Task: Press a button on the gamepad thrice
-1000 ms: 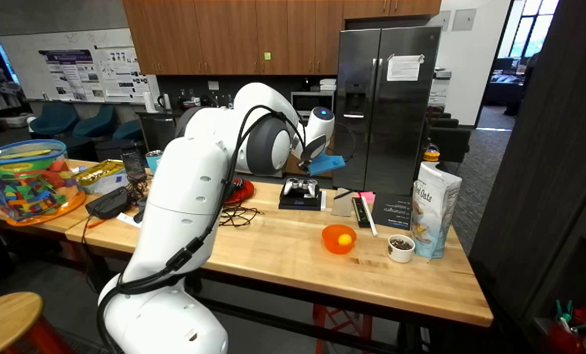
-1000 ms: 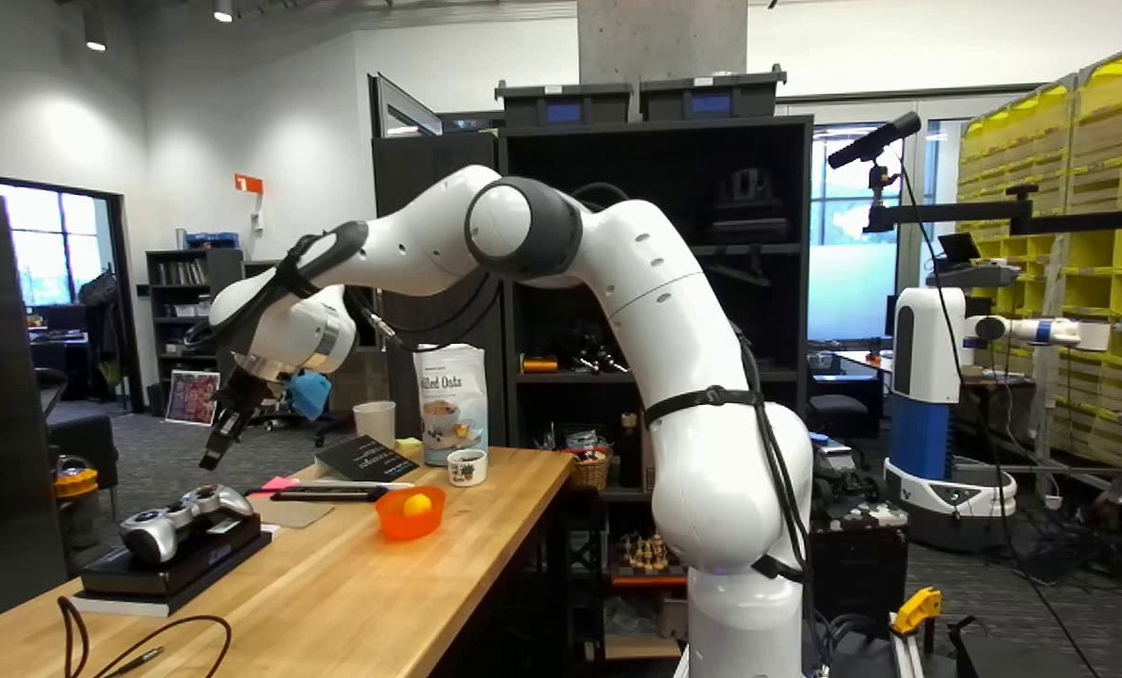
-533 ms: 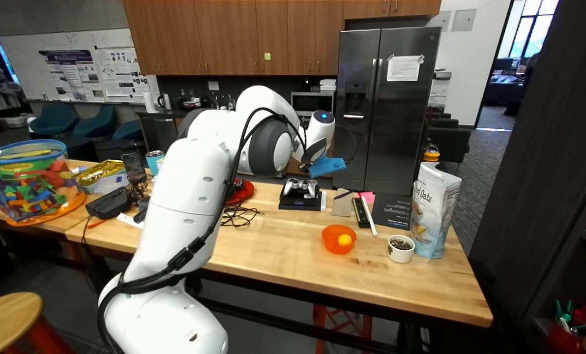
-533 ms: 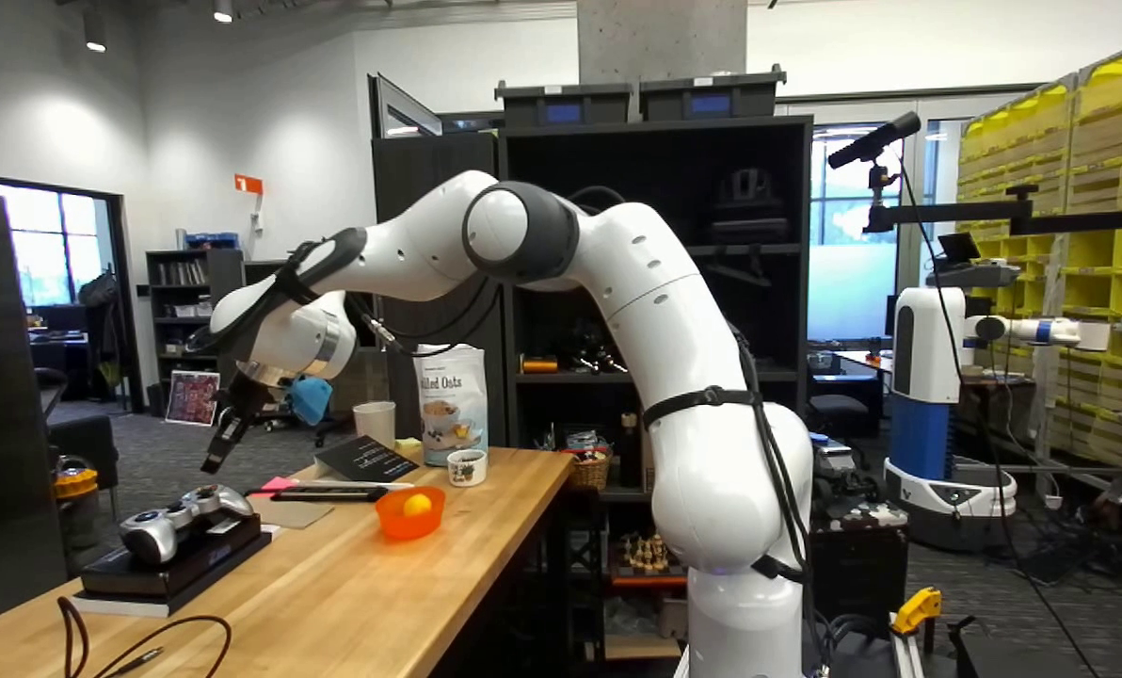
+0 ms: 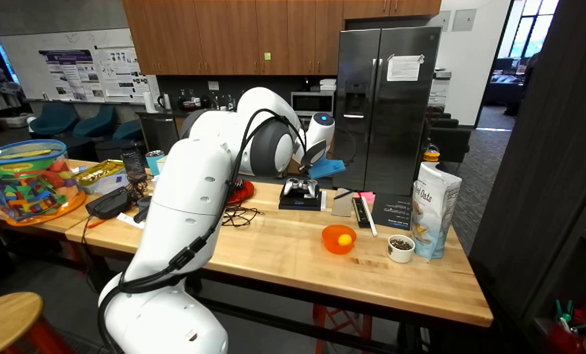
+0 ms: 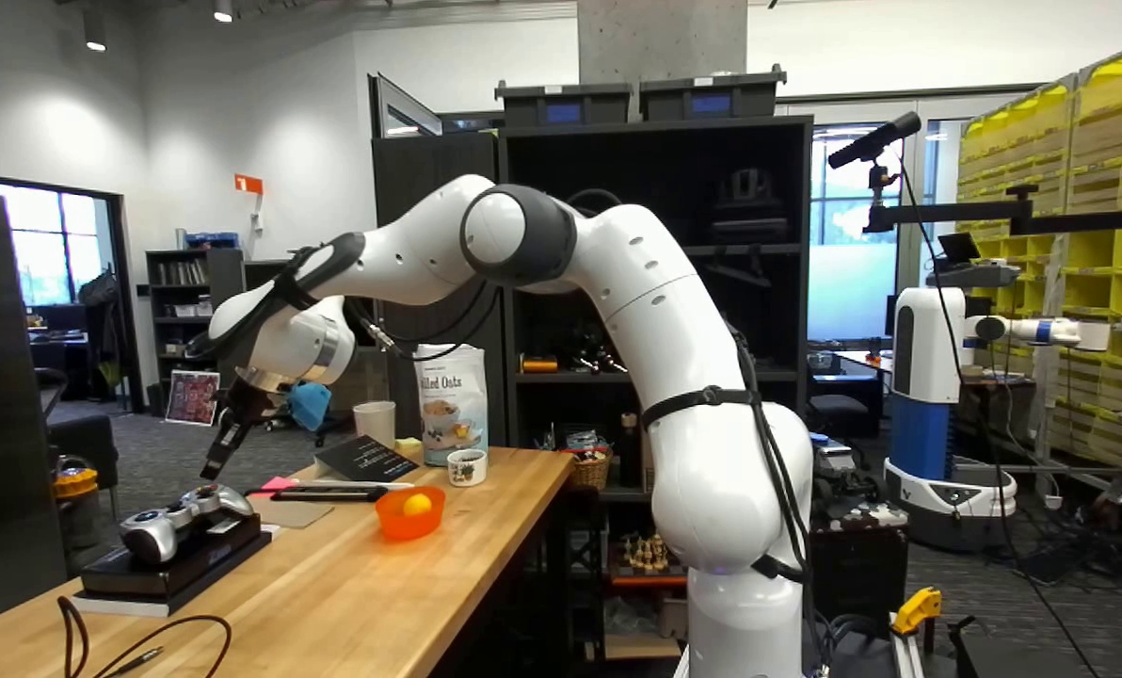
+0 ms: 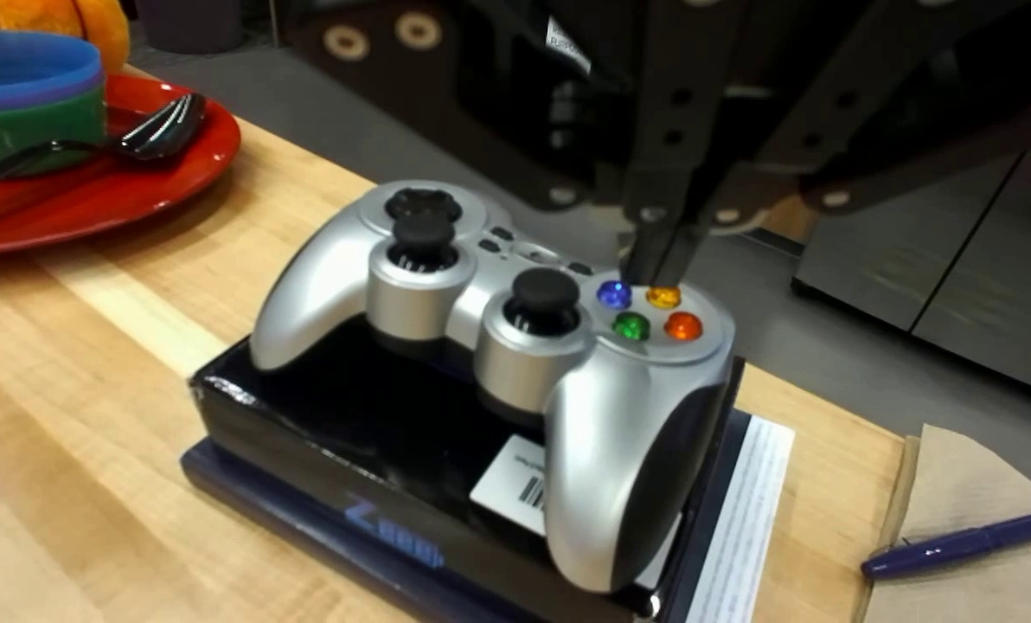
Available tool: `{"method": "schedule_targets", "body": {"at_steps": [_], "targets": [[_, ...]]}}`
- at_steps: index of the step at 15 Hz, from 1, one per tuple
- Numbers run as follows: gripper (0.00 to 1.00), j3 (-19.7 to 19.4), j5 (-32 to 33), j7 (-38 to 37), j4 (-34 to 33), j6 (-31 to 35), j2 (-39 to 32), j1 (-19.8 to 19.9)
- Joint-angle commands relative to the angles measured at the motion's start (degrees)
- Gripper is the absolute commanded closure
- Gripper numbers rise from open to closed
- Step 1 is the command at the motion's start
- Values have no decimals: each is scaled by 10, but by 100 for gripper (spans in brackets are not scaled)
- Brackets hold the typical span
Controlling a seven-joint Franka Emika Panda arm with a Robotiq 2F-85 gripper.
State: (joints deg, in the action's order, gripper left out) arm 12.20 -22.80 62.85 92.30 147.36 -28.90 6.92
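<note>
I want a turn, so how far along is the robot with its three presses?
Looks done: the gripper is shut, over the gamepad. In hand: it's right by the blue button and yellow button; I can't tell if it touches. Left: probably pressing, since it's poised there; how many presses are done, the pictures don't show.

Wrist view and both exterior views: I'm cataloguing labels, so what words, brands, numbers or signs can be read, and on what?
"Oats", on the oats bag, in both exterior views; the word before it is unclear.
"Z", on the black box under the gamepad; the following letters blur.
Too small or blurred: that box's barcode sticker, black card, wall posters, fridge paper, orange wall sign, white patch high in the wrist view.
</note>
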Motion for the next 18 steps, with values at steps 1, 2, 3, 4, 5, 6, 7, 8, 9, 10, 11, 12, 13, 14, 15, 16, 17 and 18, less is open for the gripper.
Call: {"method": "schedule_targets", "body": {"at_steps": [1, 2, 3, 4, 5, 6, 7, 8, 9, 10, 11, 12, 13, 14, 15, 16, 17, 18], "targets": [[100, 12, 3, 12, -3, 6, -5, 12], [100, 11, 4, 12, -4, 5, -7, 12], [100, 11, 4, 12, -5, 5, -7, 12], [100, 12, 4, 12, -5, 5, -8, 12], [100, 12, 4, 12, -5, 5, -9, 12], [100, 11, 5, 11, -6, 5, -9, 11], [100, 11, 5, 12, -6, 4, -9, 11], [100, 11, 6, 12, -6, 5, -9, 11], [100, 11, 6, 12, -6, 5, -10, 11], [100, 11, 6, 13, -6, 5, -10, 11], [100, 10, 6, 13, -6, 5, -11, 11], [100, 10, 6, 13, -5, 5, -12, 11], [100, 10, 6, 13, -5, 5, -13, 11], [100, 10, 7, 13, -6, 4, -14, 11], [100, 9, 8, 13, -5, 5, -15, 11], [100, 9, 9, 12, -6, 5, -16, 11], [100, 9, 10, 13, -6, 4, -16, 11], [100, 8, 10, 12, -5, 5, -16, 11]]}}
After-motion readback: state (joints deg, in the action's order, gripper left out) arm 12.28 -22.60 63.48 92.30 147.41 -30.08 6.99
